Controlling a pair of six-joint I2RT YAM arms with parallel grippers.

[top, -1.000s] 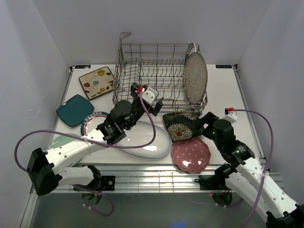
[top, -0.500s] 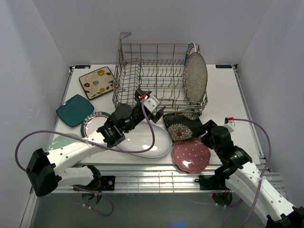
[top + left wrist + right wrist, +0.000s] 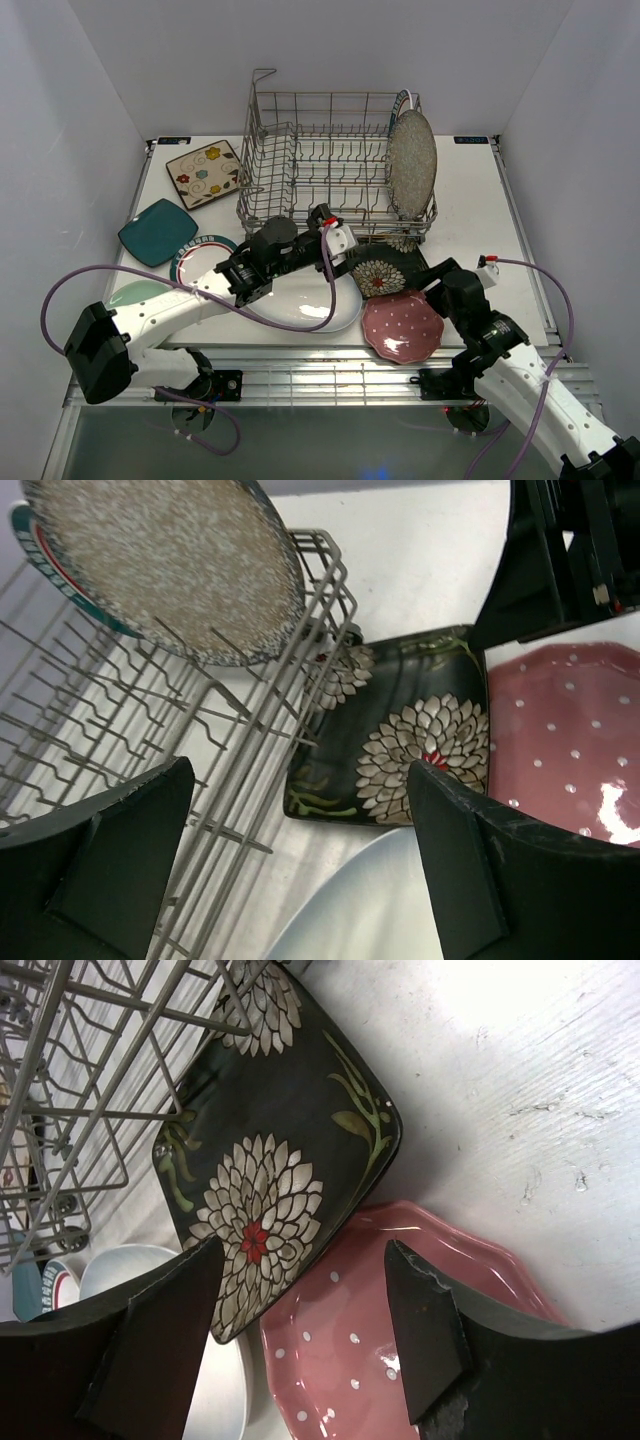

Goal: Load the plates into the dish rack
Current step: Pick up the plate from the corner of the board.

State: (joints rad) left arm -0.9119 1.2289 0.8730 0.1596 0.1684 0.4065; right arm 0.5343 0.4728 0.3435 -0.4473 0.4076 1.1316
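White walls (image 3: 90, 90) are enclosing a pale worktop (image 3: 470, 190) on three sides. Near the worktop centre, the left end effector (image 3: 350, 262) is hovering with its jaws spread wide and nothing between them. In the left wrist view, its fingers (image 3: 110, 870) are framing the black floral square plate (image 3: 420, 740) and the near right corner of the dish rack (image 3: 330, 97).

The right end effector (image 3: 305, 1250) is hanging just to the right of the same plate. Its jaws are apart and grasping nothing, and they are framing the plate's edge where it meets the pink dotted plate (image 3: 400, 325).

The black floral square plate is lying against the rack's near side, with one edge overlapping the pink dotted plate's rim. The white oval plate (image 3: 310, 305) is lying just left of both, partly under the left arm.

Inside the rack, the speckled grey round plate (image 3: 412, 160) is standing upright at the right end, with a teal-rimmed plate (image 3: 22, 535) upright just behind it.

To the left of the rack, the cream floral square plate (image 3: 205, 172) is lying flat. The teal square plate (image 3: 157, 232), a teal-rimmed round plate (image 3: 195, 255) and the pale green plate (image 3: 135, 295) are lying nearer the arm bases.
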